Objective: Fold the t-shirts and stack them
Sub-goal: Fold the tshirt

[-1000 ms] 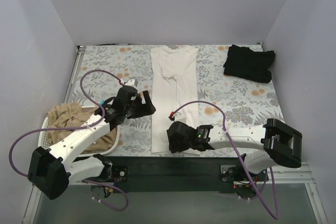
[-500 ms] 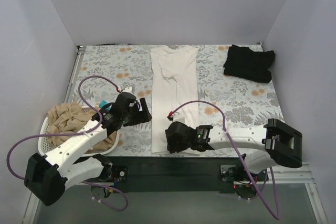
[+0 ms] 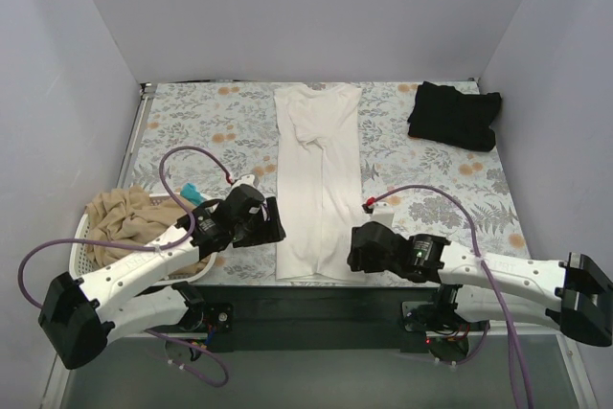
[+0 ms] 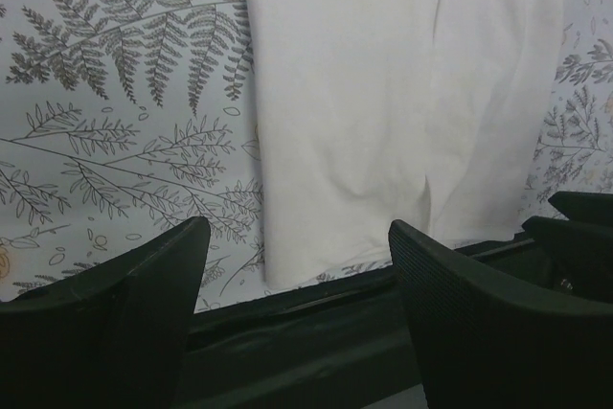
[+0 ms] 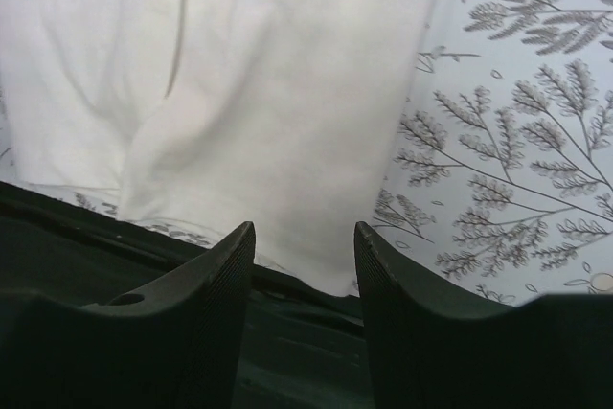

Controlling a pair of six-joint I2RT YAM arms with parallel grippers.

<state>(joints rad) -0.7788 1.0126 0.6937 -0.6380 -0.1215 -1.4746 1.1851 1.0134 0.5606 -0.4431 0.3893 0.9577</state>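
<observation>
White shirt: long white cloth t-shirt (image 3: pixel 318 174), already narrowed into a strip, lies flat down the centre of the frame, collar toward the top, hem at the lower edge of the counter (image 3: pixel 192 126).
Black shirt: folded black cloth t-shirt (image 3: pixel 454 114) sits at the upper right of the frame, well apart from the white one.
Tan shirt: crumpled beige cloth t-shirt (image 3: pixel 123 217) lies heaped in the white perforated plastic laundry basket (image 3: pixel 80 237) at the lower left, unfolded.
Counter: pale cloth with a grey fern and orange flower print covers it.
Left tool: left tool (image 4: pixel 287 270) hangs just left of the white shirt's lower left corner, jaws wide apart, nothing between them; the wrist view shows the hem corner ahead of the gap.
Right tool: right tool (image 5: pixel 305 254) hangs over the lower right corner of the hem, jaws moderately parted, holding nothing; cloth lies just beyond the tips.
Step in hand: both tools seem to be lining up on the two hem corners for the lengthwise fold.
Next move: probably calls for lowering each tool onto its corner, pinching both layers, then carrying the hem toward the collar evenly.
Risk: uneven lift could skew the strip.
</observation>
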